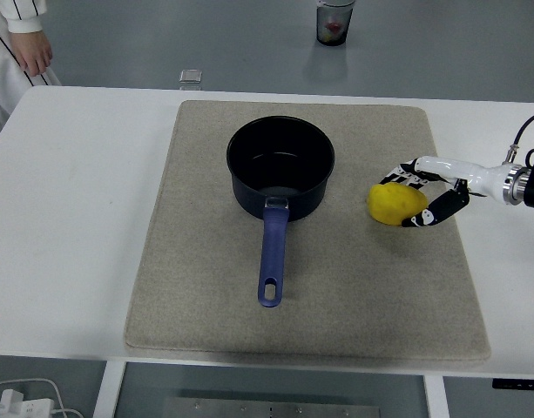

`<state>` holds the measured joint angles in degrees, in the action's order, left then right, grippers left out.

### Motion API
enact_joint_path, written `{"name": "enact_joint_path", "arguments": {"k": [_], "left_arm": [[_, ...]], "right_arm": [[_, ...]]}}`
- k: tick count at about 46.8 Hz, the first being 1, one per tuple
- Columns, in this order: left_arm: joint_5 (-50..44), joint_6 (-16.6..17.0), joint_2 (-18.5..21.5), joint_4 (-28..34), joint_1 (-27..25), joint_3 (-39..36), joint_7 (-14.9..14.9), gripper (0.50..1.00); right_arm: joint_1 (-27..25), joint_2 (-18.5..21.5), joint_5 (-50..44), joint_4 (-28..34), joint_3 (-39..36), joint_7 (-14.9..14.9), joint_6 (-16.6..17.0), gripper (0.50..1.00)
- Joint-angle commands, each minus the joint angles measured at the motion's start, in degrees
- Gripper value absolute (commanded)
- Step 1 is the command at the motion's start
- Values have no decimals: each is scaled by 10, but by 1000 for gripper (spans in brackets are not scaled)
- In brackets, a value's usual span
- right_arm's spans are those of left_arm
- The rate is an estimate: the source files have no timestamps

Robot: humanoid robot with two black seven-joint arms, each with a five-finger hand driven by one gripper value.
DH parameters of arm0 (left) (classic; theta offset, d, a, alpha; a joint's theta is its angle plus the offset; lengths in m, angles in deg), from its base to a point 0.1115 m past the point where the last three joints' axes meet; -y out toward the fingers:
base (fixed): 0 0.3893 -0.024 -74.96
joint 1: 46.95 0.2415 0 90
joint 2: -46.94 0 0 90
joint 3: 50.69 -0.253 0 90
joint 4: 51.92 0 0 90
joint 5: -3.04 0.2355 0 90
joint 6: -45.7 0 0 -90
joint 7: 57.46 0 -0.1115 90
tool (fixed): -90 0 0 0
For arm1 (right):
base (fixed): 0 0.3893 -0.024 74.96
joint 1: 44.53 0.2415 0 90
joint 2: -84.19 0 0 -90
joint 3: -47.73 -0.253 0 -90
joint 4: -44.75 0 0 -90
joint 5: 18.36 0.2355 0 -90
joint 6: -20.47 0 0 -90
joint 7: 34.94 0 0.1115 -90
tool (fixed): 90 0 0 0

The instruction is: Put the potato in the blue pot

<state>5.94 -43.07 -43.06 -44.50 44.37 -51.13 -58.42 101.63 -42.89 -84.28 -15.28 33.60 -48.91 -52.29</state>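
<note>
White counter (75, 218) carries a beige mat (354, 296). Near its right edge, the right hand (423, 193) has its fingers (399, 178) curled around the potato (395, 204). Open mat separates it from the blue pot (280, 168).

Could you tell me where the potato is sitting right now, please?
In the head view the potato lies on the beige mat, right of the blue pot, with the right robot hand closed around its right side.

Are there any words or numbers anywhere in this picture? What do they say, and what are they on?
None can be read. The blue pot, the potato, the mat and the table carry no print. The small clear object at the table's far edge and the cup on the floor beyond are too small to tell.
</note>
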Motion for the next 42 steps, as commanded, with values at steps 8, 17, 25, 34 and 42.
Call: {"name": "enact_joint_path", "arguments": {"k": [8,17,25,34,42], "left_arm": [[0,0,0,0,0,0,0,996],[0,0,0,0,0,0,0,996],[0,0,0,1,0,0,0,996],[0,0,0,0,0,0,0,996],[0,0,0,0,0,0,0,996]], "right_arm": [[33,-4,12,1,-5,-1,8,500],[85,-4,69,7,2,3,27,500],[128,3,85,11,11,6,30,500],[194,32,120,24,69,7,29,500],[238,67,142,49,106,7,29,500]]}}
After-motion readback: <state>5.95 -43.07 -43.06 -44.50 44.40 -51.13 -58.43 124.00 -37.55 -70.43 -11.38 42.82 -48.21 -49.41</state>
